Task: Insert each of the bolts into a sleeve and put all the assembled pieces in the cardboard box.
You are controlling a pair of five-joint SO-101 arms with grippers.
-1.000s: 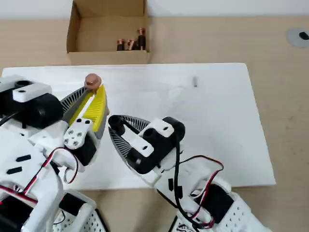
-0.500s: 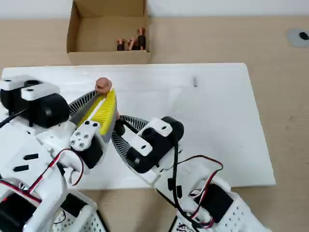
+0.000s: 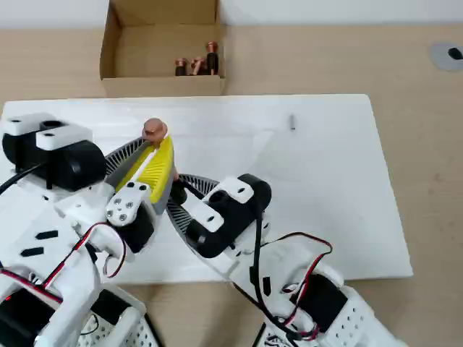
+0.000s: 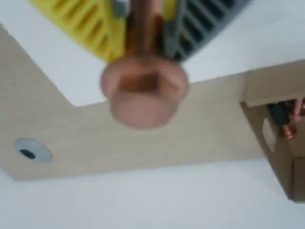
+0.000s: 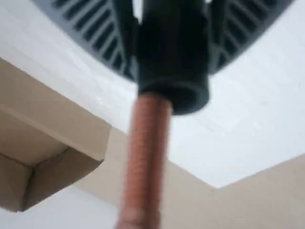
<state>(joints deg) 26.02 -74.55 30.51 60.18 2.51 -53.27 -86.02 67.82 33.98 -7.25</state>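
A copper bolt [image 3: 154,130] is held in my left gripper [image 3: 155,144], whose yellow and grey fingers are shut on its shaft just behind the head [image 4: 143,90]. My right gripper [image 3: 179,189] sits right beside it, shut on a black sleeve [image 5: 174,52]. In the right wrist view the threaded copper shaft [image 5: 145,162] meets the sleeve's mouth at the left of its rim but is not in it. The cardboard box [image 3: 108,50] stands beyond the mat with several assembled pieces [image 3: 197,65] in its near right corner.
The left arm hangs over the left part of the white mat [image 3: 318,181], the right arm over its middle and right half. A small grey bit [image 3: 292,121] lies on the mat's far side. A grey disc [image 3: 447,54] is set in the wooden table at the far right.
My left gripper carried the bolt to the right, up against the right gripper and its sleeve. The right arm shifted slightly toward the left.
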